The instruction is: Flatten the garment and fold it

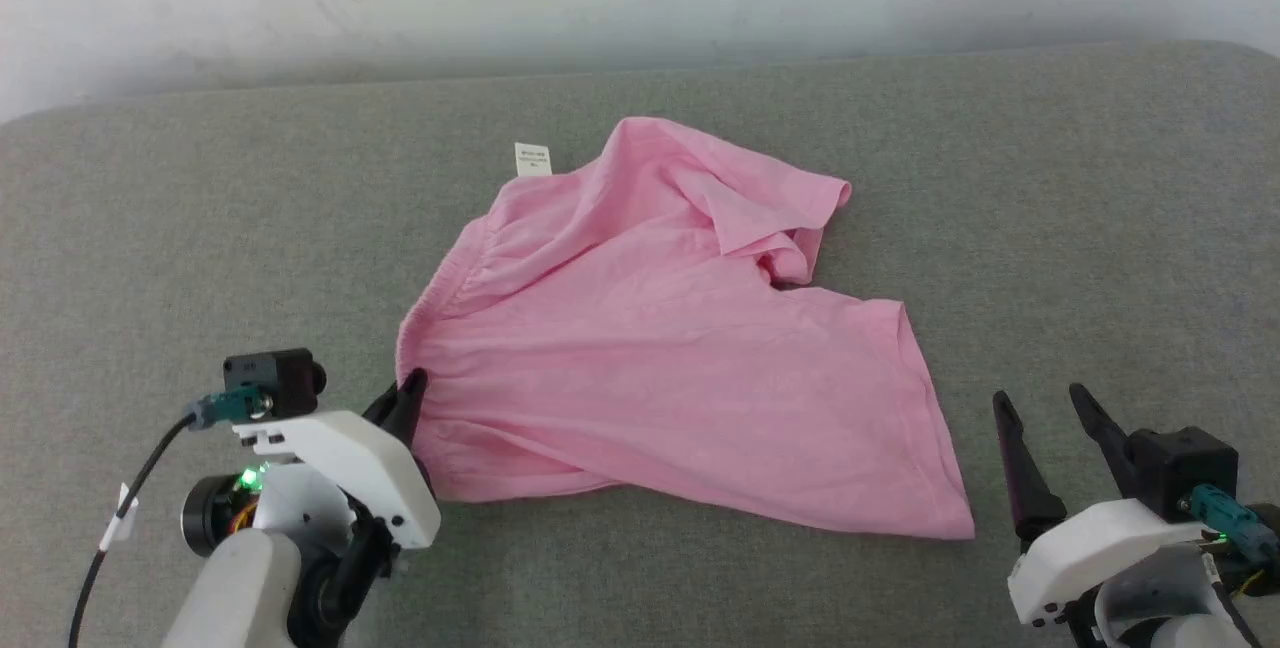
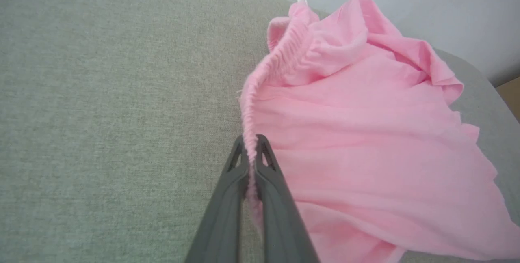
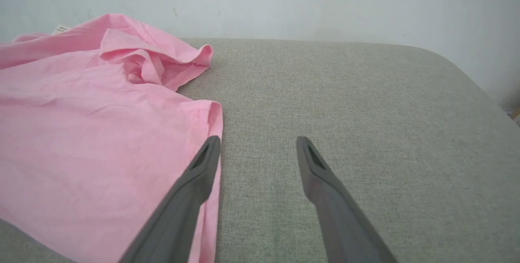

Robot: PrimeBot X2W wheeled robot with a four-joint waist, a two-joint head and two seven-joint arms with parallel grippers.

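Head view, pink garment point(image 1: 660, 348) rumpled on grey cushion point(image 1: 180, 228), left gripper point(image 1: 412, 385) clenched on its gathered waistband point(image 2: 280, 58), right gripper point(image 1: 1040, 395) spread wide just beside the leg hem point(image 3: 211, 113)

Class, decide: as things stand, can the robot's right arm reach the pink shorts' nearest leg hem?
Probably yes: the right gripper is open beside the pink shorts, close by their hem; nothing lies between.

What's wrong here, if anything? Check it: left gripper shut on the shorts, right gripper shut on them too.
The right gripper is open, fingers apart by the shorts, as the right wrist view shows. The left gripper is indeed shut on the shorts.
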